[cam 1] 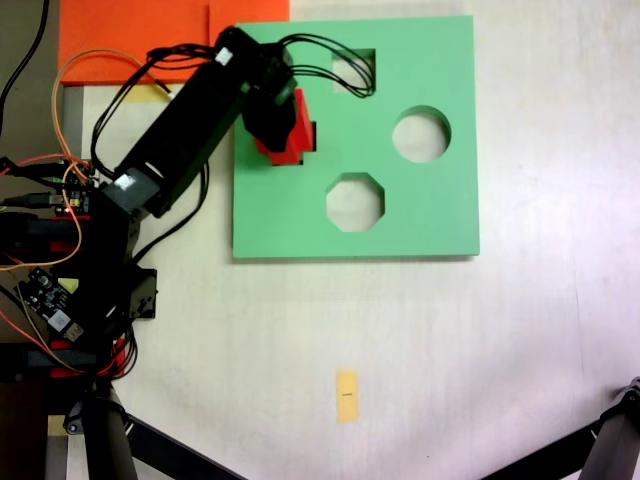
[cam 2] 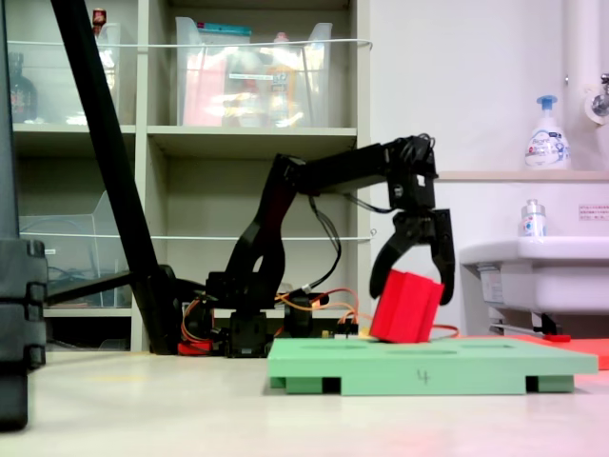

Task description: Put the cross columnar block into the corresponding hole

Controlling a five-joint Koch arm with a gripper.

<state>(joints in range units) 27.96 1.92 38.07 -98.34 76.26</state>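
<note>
While block rests tilted on the board, notes near to far:
board (cam 2: 428, 367): green foam slab, flat, with square, round and octagonal cutouts.
block (cam 2: 407, 307): red foam, lower edge on board, leaning, probably over the cross hole (cam 1: 300, 150), which is mostly hidden.
gripper (cam 2: 415, 267): spread around block top; contact unclear.
arm (cam 1: 185, 130): black, reaching across to hold it there.

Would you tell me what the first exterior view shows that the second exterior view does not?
Only the first exterior view shows the board's cutouts from above, such as the octagonal cutout. Only the second exterior view shows the cross columnar block tilted, its lower edge on the green board, with the gripper open around it. Both exterior views show arm, block and board.
</note>
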